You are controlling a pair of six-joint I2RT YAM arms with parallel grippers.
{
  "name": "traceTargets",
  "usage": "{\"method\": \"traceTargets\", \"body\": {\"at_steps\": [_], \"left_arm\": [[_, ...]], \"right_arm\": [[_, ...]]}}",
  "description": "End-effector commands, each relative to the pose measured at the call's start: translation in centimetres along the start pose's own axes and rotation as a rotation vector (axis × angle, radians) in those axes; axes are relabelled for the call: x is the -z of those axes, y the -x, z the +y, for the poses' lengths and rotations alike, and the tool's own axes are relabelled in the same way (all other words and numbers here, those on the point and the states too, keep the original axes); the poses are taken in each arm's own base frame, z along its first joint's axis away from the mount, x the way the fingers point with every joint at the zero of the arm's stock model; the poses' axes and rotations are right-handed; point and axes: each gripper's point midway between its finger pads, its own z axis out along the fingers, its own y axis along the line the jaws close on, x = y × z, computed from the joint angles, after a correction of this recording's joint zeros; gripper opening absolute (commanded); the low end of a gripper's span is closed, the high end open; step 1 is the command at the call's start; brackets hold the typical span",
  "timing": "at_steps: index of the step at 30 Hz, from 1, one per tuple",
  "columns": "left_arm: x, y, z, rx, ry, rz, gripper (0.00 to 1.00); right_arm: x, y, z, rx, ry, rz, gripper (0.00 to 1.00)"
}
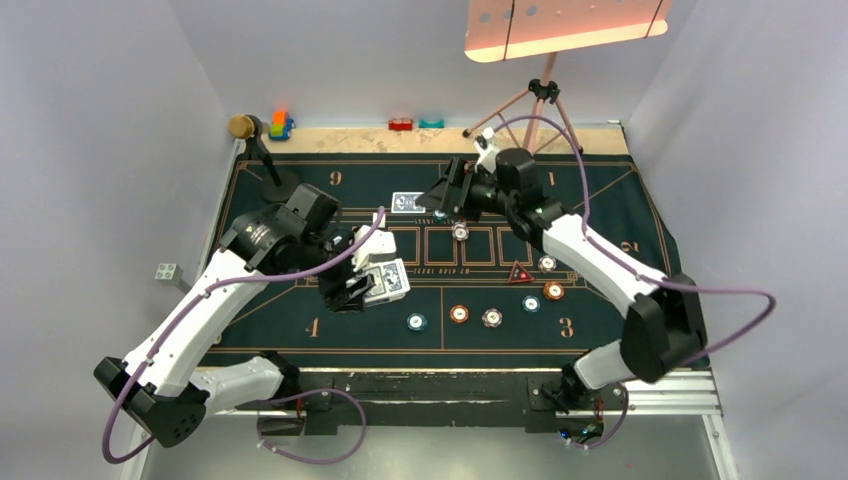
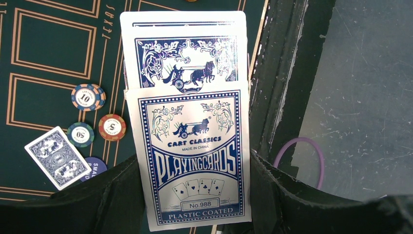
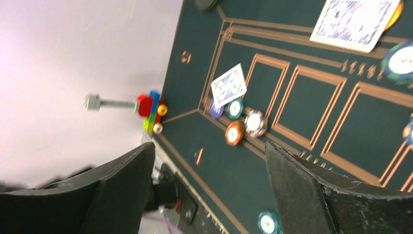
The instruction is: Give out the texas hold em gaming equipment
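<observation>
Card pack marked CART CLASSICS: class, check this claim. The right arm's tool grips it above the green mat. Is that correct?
No. The left tool, not the right, grips the card pack above the green mat; the left wrist view shows it between that tool's fingers. The right tool is open and empty.

Top cam overhead, whole mat [image 1: 600,200]; wrist cams close, share chips [image 2: 111,127].

Blue-and-white ornate card pack [image 2: 195,165]; teal chip [image 2: 80,134]; orange chip [image 2: 112,127]; dark green, gold-lined mat [image 2: 53,44].
</observation>
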Motion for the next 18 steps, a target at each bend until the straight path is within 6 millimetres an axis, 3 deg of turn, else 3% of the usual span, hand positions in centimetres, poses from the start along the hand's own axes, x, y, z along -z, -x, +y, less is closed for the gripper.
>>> {"method": "traceTargets", "body": {"at_steps": [1,9,18], "left_arm": [[0.3,1.0,0.1,-0.029,0.012,-0.052,0.0],[0.2,1.2,0.2,-0.02,0.011,-0.054,0.0],[0.2,1.4,0.5,-0.019,0.016,-0.058,0.0]], "right_arm": [[4.0,-3.0,5.1,0.032,0.198,0.046,0.89],[6.6,-8.9,9.6,0.076,0.324,0.152,0.93],[4.8,-13.9,10.3,0.09,0.335,0.27,0.96]]}}
